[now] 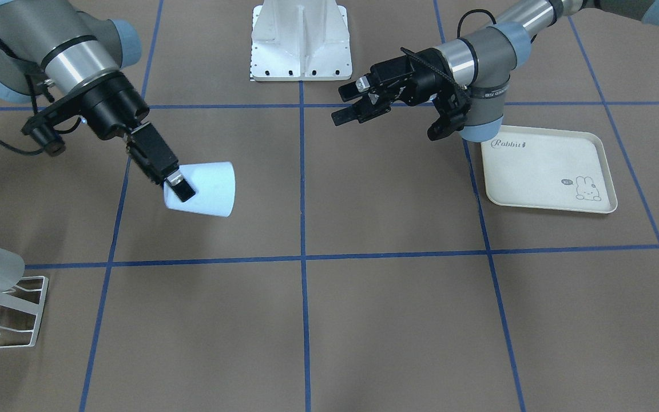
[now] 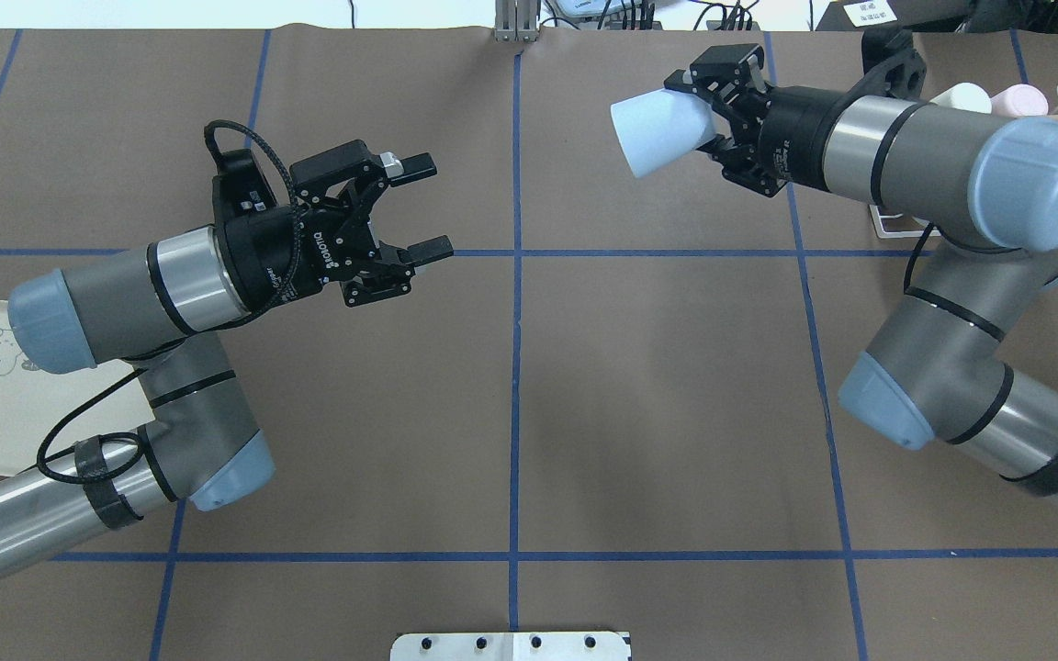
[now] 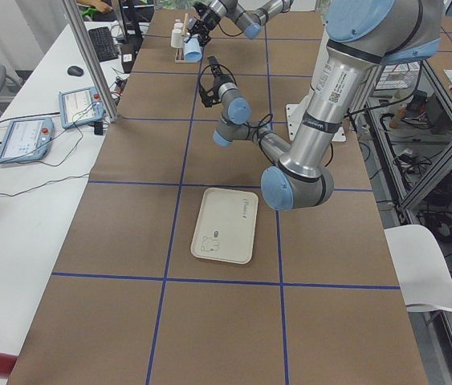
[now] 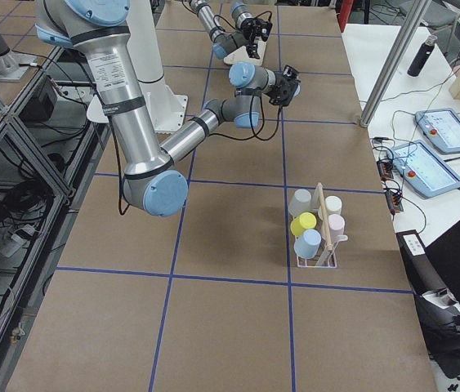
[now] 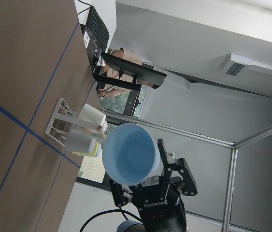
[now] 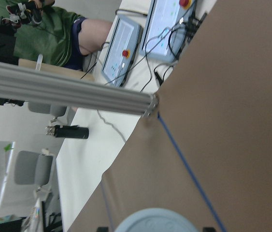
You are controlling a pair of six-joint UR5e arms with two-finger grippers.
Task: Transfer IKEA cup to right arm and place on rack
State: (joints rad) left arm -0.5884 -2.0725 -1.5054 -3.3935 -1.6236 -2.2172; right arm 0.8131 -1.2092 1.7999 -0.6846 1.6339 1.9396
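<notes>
Two robot hands face each other over the brown paper-covered worktop (image 1: 398,320). The right hand (image 2: 714,117) is closed on the narrow base of the pale blue plastic IKEA cup (image 2: 658,133) and holds it clear of the surface, tilted, with its mouth toward the left hand (image 2: 425,207). That hand is empty, fingers spread wide, well apart from the cup. The small white wire-frame rack (image 4: 323,229), bearing other cups (image 4: 307,243), stands by the worktop's far edge on the right; a cream rabbit-print tray (image 1: 541,171) lies on the left half
</notes>
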